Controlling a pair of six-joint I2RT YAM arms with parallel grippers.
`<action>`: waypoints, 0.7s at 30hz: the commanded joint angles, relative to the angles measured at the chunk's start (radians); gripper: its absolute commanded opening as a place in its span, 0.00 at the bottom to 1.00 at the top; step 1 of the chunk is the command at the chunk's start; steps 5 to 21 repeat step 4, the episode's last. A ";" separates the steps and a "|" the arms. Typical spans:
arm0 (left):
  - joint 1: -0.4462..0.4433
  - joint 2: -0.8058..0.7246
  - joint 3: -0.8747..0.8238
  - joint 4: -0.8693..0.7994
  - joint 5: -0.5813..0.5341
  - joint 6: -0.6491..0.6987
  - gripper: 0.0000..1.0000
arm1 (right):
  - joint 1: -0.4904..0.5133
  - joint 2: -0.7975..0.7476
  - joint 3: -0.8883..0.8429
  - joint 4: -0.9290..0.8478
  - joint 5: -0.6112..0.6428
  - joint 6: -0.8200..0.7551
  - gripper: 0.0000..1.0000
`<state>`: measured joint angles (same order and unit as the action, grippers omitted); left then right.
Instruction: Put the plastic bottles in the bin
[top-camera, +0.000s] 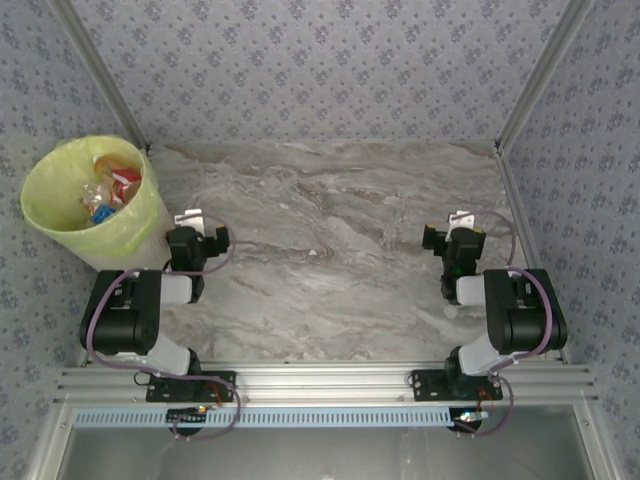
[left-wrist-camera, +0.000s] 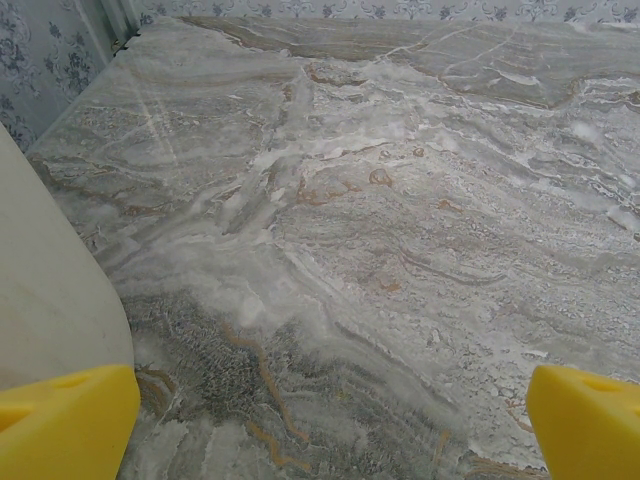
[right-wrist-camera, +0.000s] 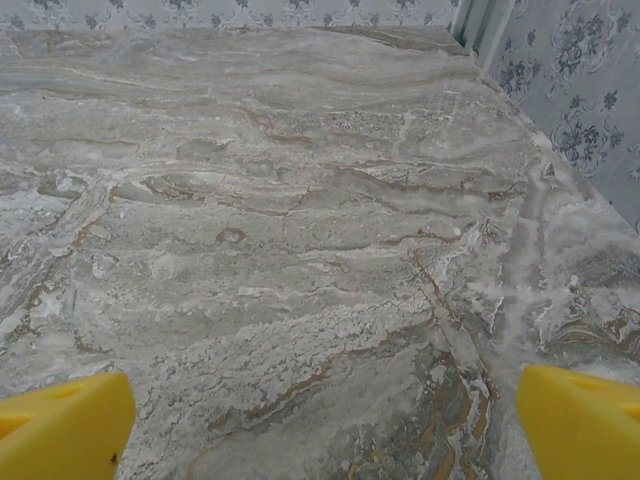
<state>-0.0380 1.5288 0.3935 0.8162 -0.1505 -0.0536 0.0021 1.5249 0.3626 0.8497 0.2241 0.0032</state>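
The white bin (top-camera: 128, 235) with its lime-green liner stands at the table's left edge, and plastic bottles (top-camera: 108, 190) with red, orange and blue labels lie piled inside it. My left gripper (top-camera: 196, 222) sits just right of the bin, low over the marble, open with nothing between its yellow fingers (left-wrist-camera: 65, 425). In the left wrist view the bin's pale wall (left-wrist-camera: 45, 290) rises at the left edge. My right gripper (top-camera: 460, 226) rests near the table's right side, also open and empty, its yellow fingertips (right-wrist-camera: 580, 425) wide apart over bare marble.
Grey-brown marble table (top-camera: 340, 260) runs between the two arms. Patterned walls and metal corner posts (top-camera: 535, 70) close it at the back and sides. An aluminium rail (top-camera: 320, 385) carries both arm bases at the near edge.
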 joint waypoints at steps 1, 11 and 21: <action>0.023 0.001 -0.009 0.046 -0.109 -0.018 0.99 | -0.005 -0.004 0.007 -0.008 -0.011 0.009 1.00; 0.022 0.001 -0.008 0.046 -0.109 -0.017 0.99 | -0.004 -0.003 0.006 -0.006 -0.008 0.009 1.00; 0.022 0.001 -0.008 0.046 -0.109 -0.017 0.99 | -0.004 -0.003 0.006 -0.006 -0.008 0.009 1.00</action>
